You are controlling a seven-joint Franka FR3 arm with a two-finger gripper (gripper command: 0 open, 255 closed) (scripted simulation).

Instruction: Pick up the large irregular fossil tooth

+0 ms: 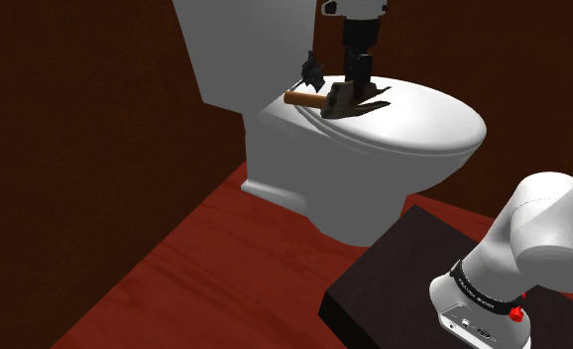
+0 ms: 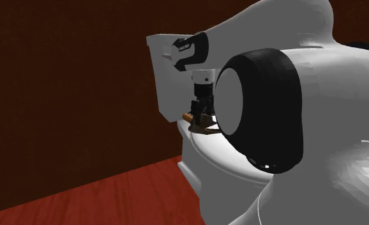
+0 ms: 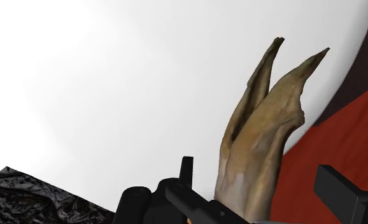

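So the gripper [image 3: 253, 170] is wide open and sits straddling the fossil tooth [image 3: 259, 133]. In the wrist view the tan, two-pronged tooth runs up between the two black fingers [image 3: 342, 194]. The finger on the red-floor side stands clearly apart from it. The other one is right at the tooth's thick end, and I can't tell if it's actually touching. Either way nothing is clamped. The tooth lies on the closed white toilet lid [image 1: 423, 124], toward the back near the tank [image 1: 240, 50]. Just beside the tooth in the shoulder view there's a small orange-brown cylinder [image 1: 302, 98] lying on the lid. A black crumpled-looking object [image 1: 310, 71] sits just behind the cylinder, next to the gripper. The hand comes in from above, pointing pretty much straight down at the lid. The white arm [image 1: 547, 233] rises from its dark stand [image 1: 394, 288] at the shoulder view's lower right. There's a black band [image 1: 483, 288] around the arm's base with some tiny white lettering I can't read. Below all that is a reddish wood floor [image 1: 205, 278], with a dark brown wall [image 1: 76, 119] behind the toilet.
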